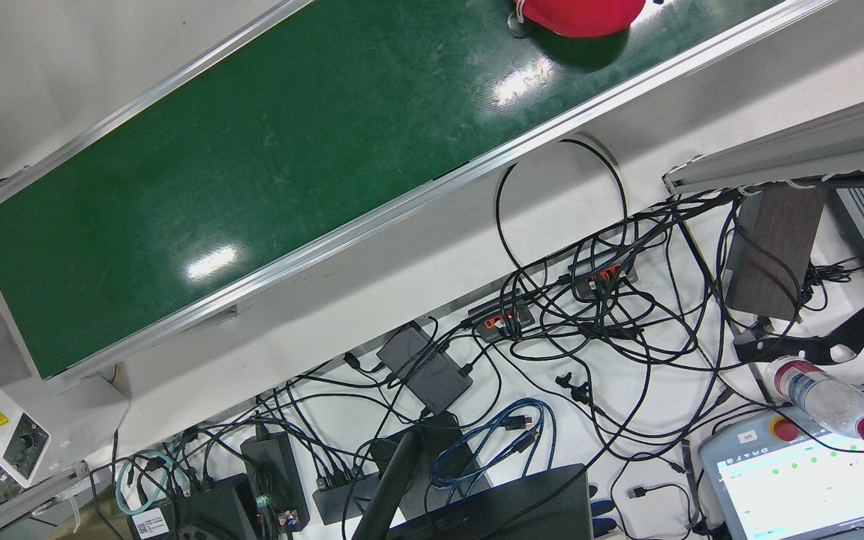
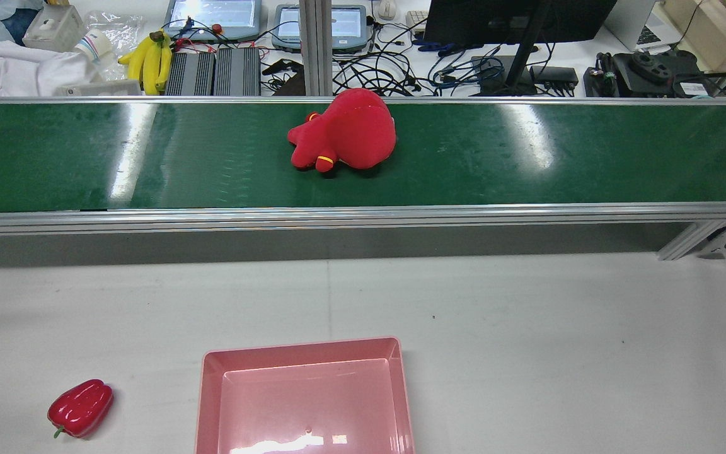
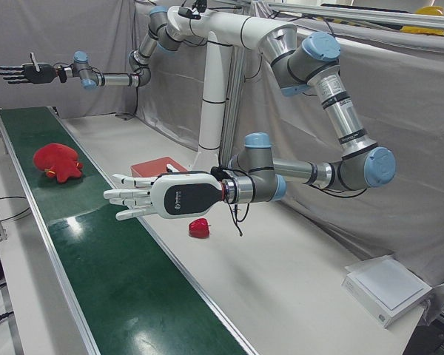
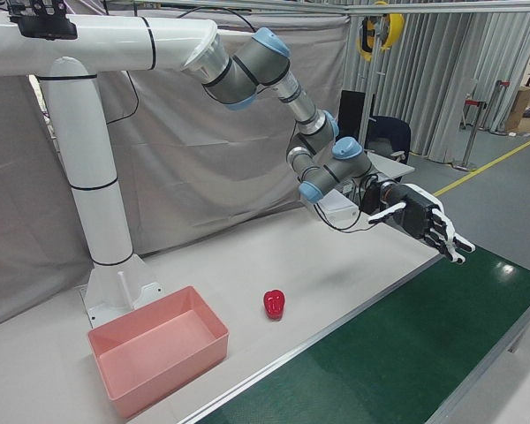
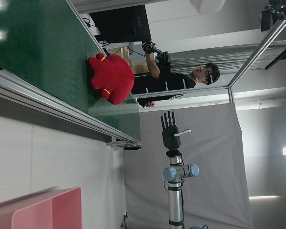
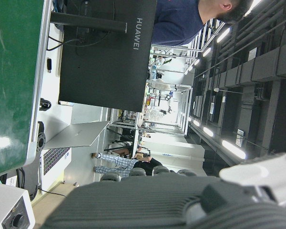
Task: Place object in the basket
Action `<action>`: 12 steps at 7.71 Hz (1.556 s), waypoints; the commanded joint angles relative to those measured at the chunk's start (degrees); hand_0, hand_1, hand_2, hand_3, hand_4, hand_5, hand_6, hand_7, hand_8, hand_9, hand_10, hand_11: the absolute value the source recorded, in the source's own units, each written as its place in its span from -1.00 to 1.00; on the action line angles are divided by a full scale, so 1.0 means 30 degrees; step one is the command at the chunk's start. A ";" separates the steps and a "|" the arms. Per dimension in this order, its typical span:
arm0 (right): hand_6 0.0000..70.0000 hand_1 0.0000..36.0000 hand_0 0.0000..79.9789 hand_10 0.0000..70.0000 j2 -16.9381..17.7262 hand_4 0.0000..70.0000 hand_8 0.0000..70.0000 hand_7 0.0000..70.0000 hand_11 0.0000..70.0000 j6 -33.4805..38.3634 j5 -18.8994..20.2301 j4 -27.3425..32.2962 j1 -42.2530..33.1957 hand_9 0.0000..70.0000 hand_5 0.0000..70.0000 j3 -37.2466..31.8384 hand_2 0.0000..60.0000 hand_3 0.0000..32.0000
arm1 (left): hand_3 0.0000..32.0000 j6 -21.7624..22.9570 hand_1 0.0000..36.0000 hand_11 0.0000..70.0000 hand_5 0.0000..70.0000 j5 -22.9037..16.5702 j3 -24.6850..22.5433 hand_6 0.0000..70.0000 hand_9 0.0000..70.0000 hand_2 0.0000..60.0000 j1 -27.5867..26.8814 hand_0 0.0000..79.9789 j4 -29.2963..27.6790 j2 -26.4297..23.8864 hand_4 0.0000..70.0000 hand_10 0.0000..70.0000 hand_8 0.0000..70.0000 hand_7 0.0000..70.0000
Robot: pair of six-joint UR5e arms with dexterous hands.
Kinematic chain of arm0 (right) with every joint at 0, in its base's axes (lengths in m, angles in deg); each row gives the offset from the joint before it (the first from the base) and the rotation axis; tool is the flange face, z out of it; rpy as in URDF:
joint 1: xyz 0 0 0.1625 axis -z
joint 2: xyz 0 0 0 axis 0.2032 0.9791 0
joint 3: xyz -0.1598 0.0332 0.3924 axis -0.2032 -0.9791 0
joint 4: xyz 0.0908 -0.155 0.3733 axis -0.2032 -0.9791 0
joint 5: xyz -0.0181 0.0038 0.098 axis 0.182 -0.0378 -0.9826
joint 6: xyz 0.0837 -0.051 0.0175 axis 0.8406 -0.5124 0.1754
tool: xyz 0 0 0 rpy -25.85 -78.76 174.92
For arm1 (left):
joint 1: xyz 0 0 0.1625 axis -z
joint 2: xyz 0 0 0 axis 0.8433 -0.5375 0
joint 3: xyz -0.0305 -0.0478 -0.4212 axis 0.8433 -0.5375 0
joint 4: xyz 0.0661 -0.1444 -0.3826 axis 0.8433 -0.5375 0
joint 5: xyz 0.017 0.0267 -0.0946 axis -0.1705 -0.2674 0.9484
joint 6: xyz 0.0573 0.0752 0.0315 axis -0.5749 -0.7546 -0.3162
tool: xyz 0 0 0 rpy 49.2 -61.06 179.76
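Note:
A red plush toy (image 2: 347,130) lies on the green conveyor belt (image 2: 527,157); it also shows in the front view (image 1: 578,15), left-front view (image 3: 57,161) and left hand view (image 5: 110,78). The pink basket (image 2: 303,353) sits empty on the white table, its wall visible in the right-front view (image 4: 172,367). A red bell pepper (image 2: 80,408) lies on the table toward the robot's left of the basket. My left hand (image 3: 163,196) hovers open over the belt's near edge close to the pepper, well along the belt from the plush. My right hand (image 3: 18,72) is open, raised high past the plush.
A person (image 5: 181,76) stands behind the belt by a monitor. Cables, tablets and bananas (image 2: 149,60) crowd the desk beyond the belt. A white box (image 3: 388,288) lies at the table's end. The belt has raised aluminium rails.

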 commanded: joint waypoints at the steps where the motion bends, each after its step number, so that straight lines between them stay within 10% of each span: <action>1: -1.00 -1.00 -1.00 -1.00 -0.0018 -1.00 -1.00 -1.00 -1.00 0.0000 0.0000 0.0000 0.0000 -1.00 -1.00 -0.0001 -1.00 -1.00 | -1.00 -0.0542 0.20 -1.00 -0.39 0.0003 0.1230 -0.93 -0.64 -1.00 -0.0430 0.92 0.0406 -0.1296 -0.67 -1.00 -0.78 -0.93; 5: -1.00 -1.00 -1.00 -1.00 -0.0018 -1.00 -1.00 -1.00 -1.00 0.0000 0.0000 0.0000 0.0000 -1.00 -1.00 -0.0001 -1.00 -1.00 | -1.00 -0.1448 0.19 -1.00 -0.42 0.0032 0.4661 -0.93 -0.67 -1.00 -0.1600 0.83 0.0406 -0.4903 -0.73 -1.00 -0.80 -0.94; 12: -1.00 -1.00 -1.00 -1.00 -0.0018 -1.00 -1.00 -1.00 -1.00 0.0000 0.0000 0.0000 0.0000 -1.00 -1.00 -0.0001 -1.00 -1.00 | -1.00 -0.1862 0.13 -1.00 -0.44 0.0062 0.6072 -0.94 -0.68 -1.00 -0.2189 0.75 0.0582 -0.5904 -0.74 -1.00 -0.81 -0.95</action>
